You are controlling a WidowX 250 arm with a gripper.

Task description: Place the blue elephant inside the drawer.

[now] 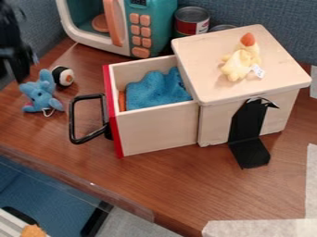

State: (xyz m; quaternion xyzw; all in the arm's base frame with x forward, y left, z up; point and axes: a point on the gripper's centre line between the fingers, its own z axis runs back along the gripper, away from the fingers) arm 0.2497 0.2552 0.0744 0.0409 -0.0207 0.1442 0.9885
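Roughly, blue elephant [41,95] | long axis up-down in view | facing unclear | tool [15,70]: grip, cannot tell

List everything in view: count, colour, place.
Elephant: 1, blue, on table, left of drawer
Sushi-like toy: 1, black and white, beside elephant
Box: 1, pale wood, mid-table
Drawer: 1, pale wood, red-edged front, pulled open
Handle: 1, black, on drawer front
Cloth: 1, blue, in drawer
Plush toy: 1, yellow, orange-tipped, on box
Bracket: 1, black, against box
Toy microwave: 1, teal and white, behind drawer
Cans: 2, silver-topped, behind box
Table: 1, brown, beneath
Divider: blue-grey, behind
Gripper: 1, black, upper left
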